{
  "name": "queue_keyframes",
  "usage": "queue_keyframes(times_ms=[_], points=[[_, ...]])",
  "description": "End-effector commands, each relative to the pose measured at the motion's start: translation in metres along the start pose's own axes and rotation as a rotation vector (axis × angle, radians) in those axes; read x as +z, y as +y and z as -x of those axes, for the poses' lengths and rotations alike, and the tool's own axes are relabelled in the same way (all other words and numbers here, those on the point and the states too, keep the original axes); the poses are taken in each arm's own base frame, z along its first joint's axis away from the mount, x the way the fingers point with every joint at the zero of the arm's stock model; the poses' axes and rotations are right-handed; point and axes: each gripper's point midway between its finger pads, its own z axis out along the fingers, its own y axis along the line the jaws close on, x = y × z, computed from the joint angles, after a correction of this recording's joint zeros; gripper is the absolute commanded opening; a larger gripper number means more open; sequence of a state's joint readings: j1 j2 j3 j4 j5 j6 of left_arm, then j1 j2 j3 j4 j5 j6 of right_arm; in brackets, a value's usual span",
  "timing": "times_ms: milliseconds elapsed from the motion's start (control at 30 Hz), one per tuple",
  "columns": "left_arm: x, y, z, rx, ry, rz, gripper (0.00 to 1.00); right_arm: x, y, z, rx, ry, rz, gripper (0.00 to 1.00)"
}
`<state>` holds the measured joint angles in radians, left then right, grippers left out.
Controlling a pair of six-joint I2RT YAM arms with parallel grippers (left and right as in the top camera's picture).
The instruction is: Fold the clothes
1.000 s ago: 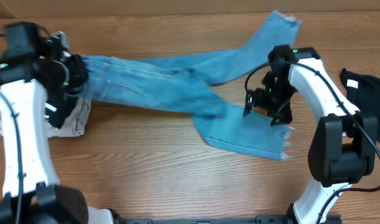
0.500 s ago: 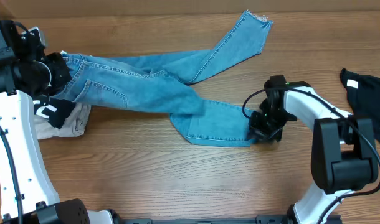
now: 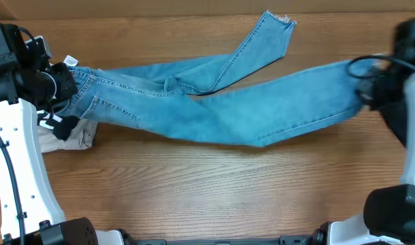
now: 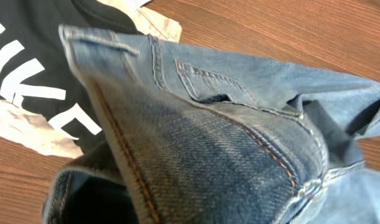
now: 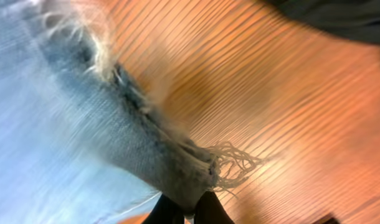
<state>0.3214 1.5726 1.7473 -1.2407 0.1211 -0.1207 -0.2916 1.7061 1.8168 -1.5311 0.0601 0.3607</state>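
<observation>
- Stretching lengthwise across the wooden counter, the light-blue jeans have one leg angled toward the far edge, its frayed hem lying flat.
- At the bunched waistband, the left gripper is pressed together on denim, above a black white-lettered top.
- At the other leg's fringed end, the right gripper pinches the cloth.

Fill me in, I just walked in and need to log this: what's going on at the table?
Two robot arms hold long light-blue denim jeans stretched across the wooden table. The left gripper is shut on the waist end, the right gripper on one leg's frayed hem. The other leg lies angled toward the far edge. A black white-lettered top lies beneath the waist. Nothing is folded yet.
</observation>
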Motion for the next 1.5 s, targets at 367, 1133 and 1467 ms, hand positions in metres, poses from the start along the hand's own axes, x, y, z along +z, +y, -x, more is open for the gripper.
queue_keyframes(times_ms=[367, 1133, 1467], points=[[-0.016, 0.005, 0.008, 0.013, -0.047, 0.032, 0.13, -0.016, -0.037, 0.027, 0.131, -0.051, 0.056, 0.04], [-0.002, -0.112, -0.099, 0.427, 0.279, -0.168, 0.24, -0.038, 0.019, -0.012, 0.019, 0.125, 0.392, 0.04], [-0.091, -0.028, -0.139, 0.115, 0.166, 0.159, 0.52, -0.038, 0.019, -0.010, 0.018, 0.118, 0.394, 0.04]])
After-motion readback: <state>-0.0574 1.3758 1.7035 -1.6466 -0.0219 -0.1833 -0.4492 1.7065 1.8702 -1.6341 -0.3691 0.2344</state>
